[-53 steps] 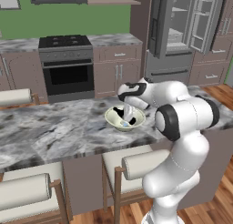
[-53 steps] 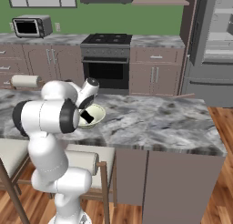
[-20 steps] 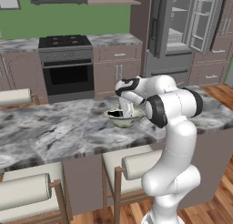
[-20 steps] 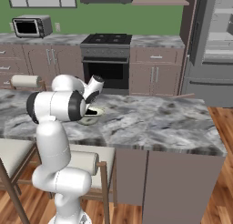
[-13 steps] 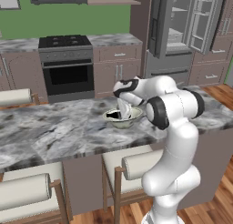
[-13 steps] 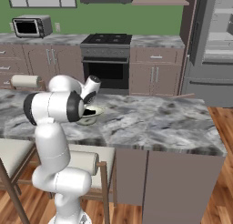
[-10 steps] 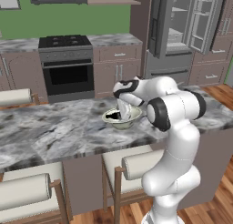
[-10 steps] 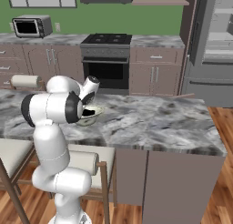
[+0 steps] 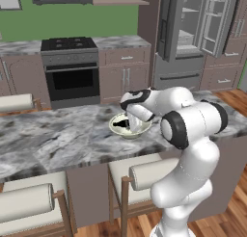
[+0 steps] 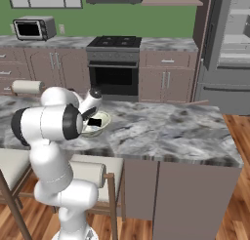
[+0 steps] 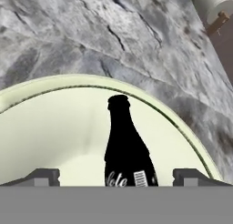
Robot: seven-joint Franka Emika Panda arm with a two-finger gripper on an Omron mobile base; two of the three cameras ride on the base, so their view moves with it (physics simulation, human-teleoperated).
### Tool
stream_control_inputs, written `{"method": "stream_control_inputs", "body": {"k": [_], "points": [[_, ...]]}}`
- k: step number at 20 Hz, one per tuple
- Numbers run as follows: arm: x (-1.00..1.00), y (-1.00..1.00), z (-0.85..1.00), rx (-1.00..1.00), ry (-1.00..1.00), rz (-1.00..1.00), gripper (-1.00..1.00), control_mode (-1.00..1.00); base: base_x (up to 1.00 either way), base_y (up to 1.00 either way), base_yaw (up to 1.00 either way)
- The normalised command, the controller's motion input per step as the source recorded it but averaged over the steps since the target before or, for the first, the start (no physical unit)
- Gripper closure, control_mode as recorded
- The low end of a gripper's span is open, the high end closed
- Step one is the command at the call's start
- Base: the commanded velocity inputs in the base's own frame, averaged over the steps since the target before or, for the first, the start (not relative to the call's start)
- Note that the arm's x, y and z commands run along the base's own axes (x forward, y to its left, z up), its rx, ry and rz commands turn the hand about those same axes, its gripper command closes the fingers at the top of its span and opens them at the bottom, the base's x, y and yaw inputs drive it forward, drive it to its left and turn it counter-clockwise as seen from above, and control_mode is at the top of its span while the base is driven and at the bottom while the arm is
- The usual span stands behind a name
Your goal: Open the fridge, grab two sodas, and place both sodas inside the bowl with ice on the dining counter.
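Fingers are standing wide apart on either side of a black soda bottle, clear of its sides, so I'm reading the gripper as holding nothing, jaws spread so the bottle can be left where it is. That bottle is lying inside the cream bowl, its narrow cap pointing toward the far rim and its body resting on the bowl's inner slope; I judge it is placed there because the bowl is where the sodas are meant to end up. I'm not making out any ice in the bowl, nor a second soda, so I cannot say how many are in. From the left base view the gripper is hanging just over the bowl, low enough that the wrist hides most of the inside. The bowl is sitting on the marbled dining counter, around the middle of its depth, with cushioned stools tucked under the counter's near side. Well beyond the bowl, the fridge is standing with its doors swung open, which I take as left that way for reaching the drinks.
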Motion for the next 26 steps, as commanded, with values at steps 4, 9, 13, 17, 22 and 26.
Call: {"method": "stream_control_inputs", "body": {"k": [4, 9, 13, 17, 22, 26], "points": [[-0.02, -0.01, 0.12, 0.0, -0.18, 0.0, -1.0, -1.0, 0.0, 0.0, 0.0], [0.08, 0.0, 0.23, 0.0, -0.11, 0.0, -1.0, -1.0, 0.0, 0.0, 0.0], [0.1, 0.0, 0.33, 0.0, -0.08, 0.0, -1.0, -1.0, 0.0, 0.0, 0.0], [-0.14, -0.04, 0.5, 0.0, -0.02, -0.02, -1.0, -1.0, 0.0, 0.0, 0.0], [-0.64, -0.16, 0.7, 0.0, 0.0, -0.11, -1.0, -1.0, 0.0, 0.0, 0.0], [-0.63, -0.09, 0.97, 0.0, 0.06, -0.28, -1.0, -1.0, 0.0, 0.0, 0.0]]}}
